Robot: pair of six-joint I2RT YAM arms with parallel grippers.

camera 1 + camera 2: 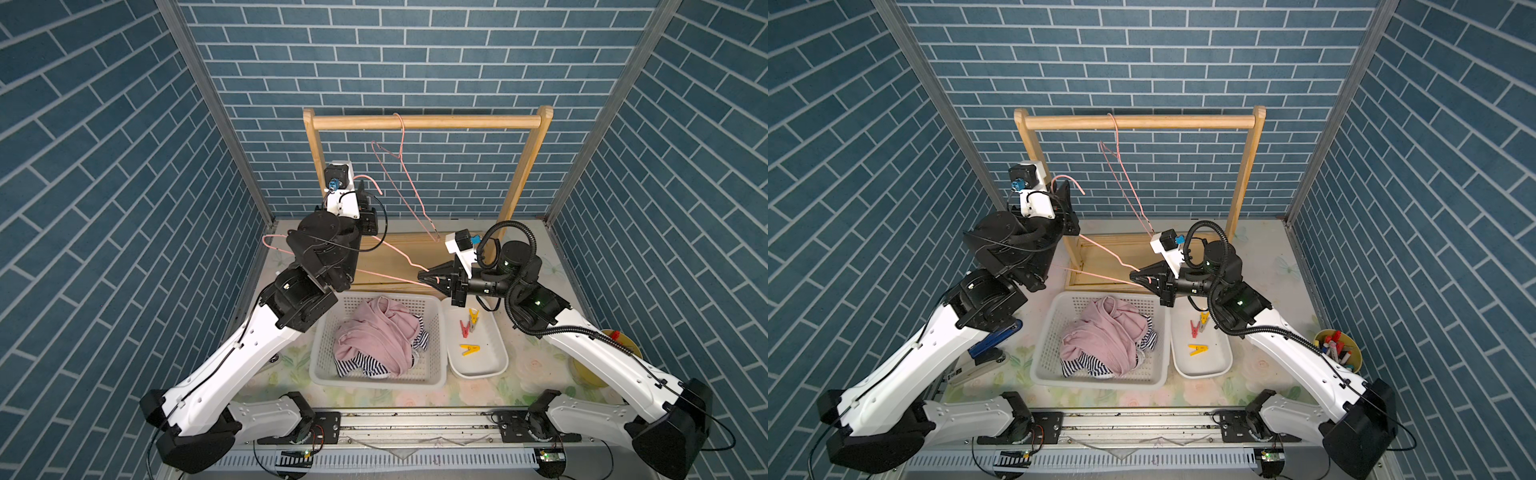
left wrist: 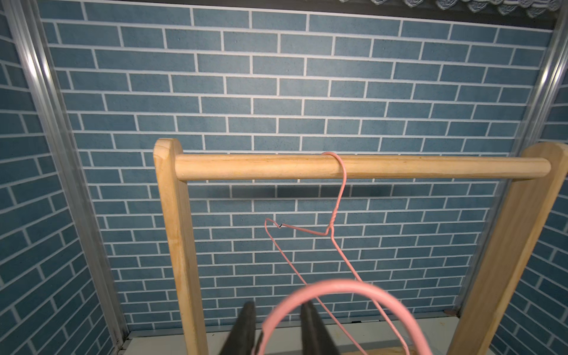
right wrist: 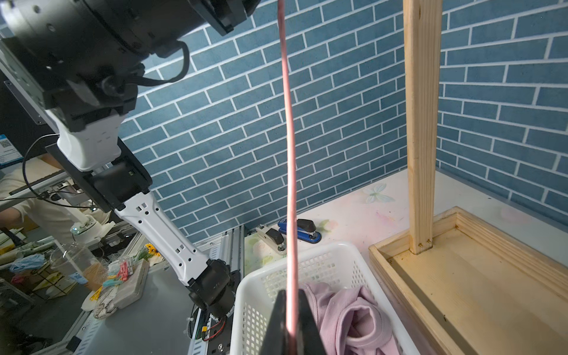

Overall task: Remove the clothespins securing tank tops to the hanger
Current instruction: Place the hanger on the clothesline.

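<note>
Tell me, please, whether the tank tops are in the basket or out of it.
In: the pink top and striped top lie crumpled inside the white basket.

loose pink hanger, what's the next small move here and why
Probably draw the left pincer clear of the hook. Its jaws stand apart around the hook, while the right pincer is shut on the loose hanger, so the right arm seems to carry it. The tank tops lie in the basket and the clothespins in the tray.
</note>
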